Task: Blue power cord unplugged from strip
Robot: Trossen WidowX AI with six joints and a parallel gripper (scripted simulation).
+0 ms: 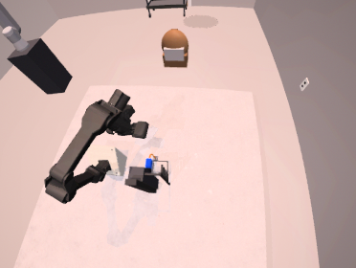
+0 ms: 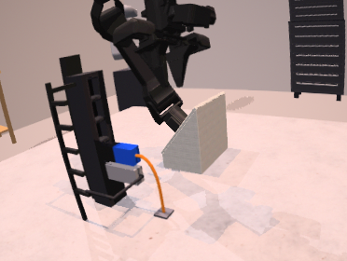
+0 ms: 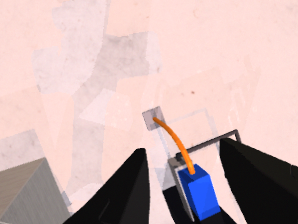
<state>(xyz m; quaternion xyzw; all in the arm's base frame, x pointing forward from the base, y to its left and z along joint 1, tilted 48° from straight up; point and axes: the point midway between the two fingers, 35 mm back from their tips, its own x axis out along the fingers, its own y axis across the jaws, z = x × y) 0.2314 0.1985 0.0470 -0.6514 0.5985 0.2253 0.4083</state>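
Observation:
The blue plug (image 1: 148, 164) (image 2: 125, 153) (image 3: 201, 191) sits in the black upright power strip (image 1: 141, 178) (image 2: 86, 121), just above a grey block (image 2: 122, 171). Its orange cord (image 2: 154, 174) (image 3: 174, 137) curves down to a small grey pad (image 2: 163, 212) (image 3: 152, 119) on the table. My gripper (image 1: 141, 129) (image 2: 179, 75) (image 3: 182, 152) hangs high above the table and well clear of the plug. Its fingers stand partly apart with nothing between them. In the wrist view the plug shows far below, between the two dark fingers.
A pale wedge block (image 1: 120, 162) (image 2: 202, 135) (image 3: 29, 192) stands near the strip, by the arm's base. Off the table are a brown rounded object (image 1: 174, 47), a black box (image 1: 40, 64), a black cart (image 1: 166, 6) and a dark shelf unit (image 2: 317, 47).

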